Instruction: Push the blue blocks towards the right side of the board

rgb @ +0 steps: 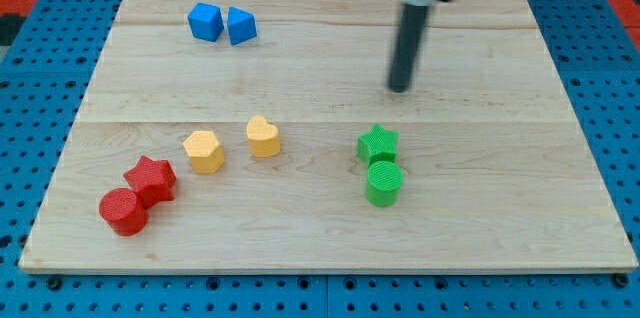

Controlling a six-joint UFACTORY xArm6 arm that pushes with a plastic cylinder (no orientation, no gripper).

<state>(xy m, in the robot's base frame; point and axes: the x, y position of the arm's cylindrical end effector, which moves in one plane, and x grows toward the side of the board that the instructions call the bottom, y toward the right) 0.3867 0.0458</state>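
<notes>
**Two blue blocks at the board's top left, my tip well to their right**

The blue cube (pixel 205 22) and the blue triangular block (pixel 241 26) sit side by side, touching or nearly so, near the view's top left of the wooden board (pixel 480 208). Both are matte, bright blue, with sharp edges.

My tip (pixel 400 88) is moving low over the board right of centre, well apart from both blue blocks, above the green star (pixel 377 143) and green cylinder (pixel 384 183). It is a bare rod and holds nothing.

The board is pale planked wood on a blue perforated table (pixel 30 78). No writing is readable.

Two yellow blocks, a hexagonal one (pixel 204 151) and a heart (pixel 263 137), lie mid-board; a red star (pixel 151 178) and red cylinder (pixel 123 211) lie at lower left.
</notes>
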